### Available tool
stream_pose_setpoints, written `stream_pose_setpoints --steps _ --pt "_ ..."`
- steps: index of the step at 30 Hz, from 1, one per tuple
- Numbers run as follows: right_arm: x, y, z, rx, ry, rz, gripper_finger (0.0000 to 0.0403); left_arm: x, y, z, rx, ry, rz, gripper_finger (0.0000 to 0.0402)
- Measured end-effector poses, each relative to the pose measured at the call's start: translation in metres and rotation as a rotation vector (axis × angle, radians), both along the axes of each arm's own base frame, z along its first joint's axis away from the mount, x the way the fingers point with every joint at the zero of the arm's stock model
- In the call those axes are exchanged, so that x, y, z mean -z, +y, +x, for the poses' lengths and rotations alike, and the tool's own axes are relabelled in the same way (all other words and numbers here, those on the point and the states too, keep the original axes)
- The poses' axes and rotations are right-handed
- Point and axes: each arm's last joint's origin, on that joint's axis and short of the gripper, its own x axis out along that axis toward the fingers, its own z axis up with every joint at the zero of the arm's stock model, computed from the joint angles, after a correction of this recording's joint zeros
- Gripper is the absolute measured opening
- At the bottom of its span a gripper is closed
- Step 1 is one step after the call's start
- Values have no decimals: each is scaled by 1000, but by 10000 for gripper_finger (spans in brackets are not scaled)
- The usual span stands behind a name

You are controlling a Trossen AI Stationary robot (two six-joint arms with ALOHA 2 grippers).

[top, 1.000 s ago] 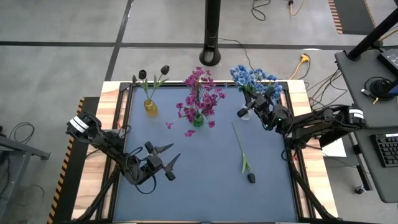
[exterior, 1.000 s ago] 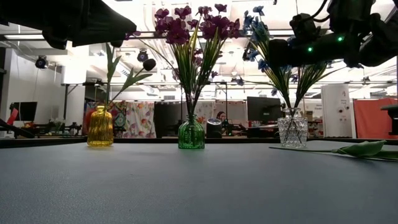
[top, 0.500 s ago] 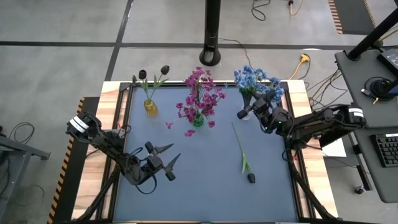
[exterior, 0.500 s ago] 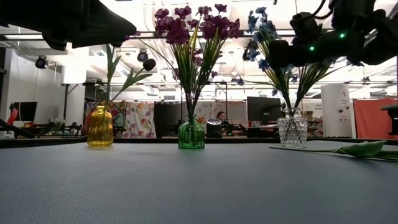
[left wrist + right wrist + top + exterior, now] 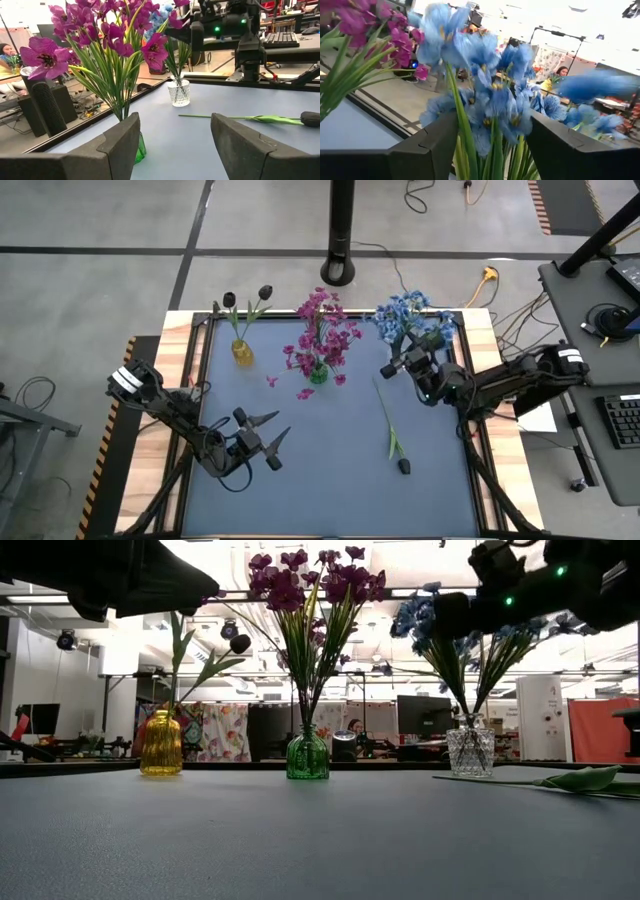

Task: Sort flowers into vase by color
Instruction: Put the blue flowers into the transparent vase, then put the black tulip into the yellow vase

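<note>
My right claw (image 5: 400,365) stands open beside the blue flowers (image 5: 408,313) in their clear vase (image 5: 470,751); left claw (image 5: 262,440) waits open. Pink flowers (image 5: 322,340) are sorted. One dark bud (image 5: 403,466) lies on the table (image 5: 320,490), unsorted.

You get overhead looking straight down, low cam level across table (image 5: 300,840) — both share three vases; right wrist sits close, probably at blue flowers (image 5: 485,100).
</note>
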Motion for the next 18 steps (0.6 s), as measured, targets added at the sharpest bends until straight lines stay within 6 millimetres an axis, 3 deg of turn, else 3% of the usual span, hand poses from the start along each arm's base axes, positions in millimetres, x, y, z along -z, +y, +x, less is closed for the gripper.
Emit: stream_pose_setpoints --steps 9,18 --pt "-30 38 7 123 49 47 227 0 0 0 0 -1 -1 227" --pt "-53 89 3 29 18 134 235 -2 -3 3 77 -6 -7 227"
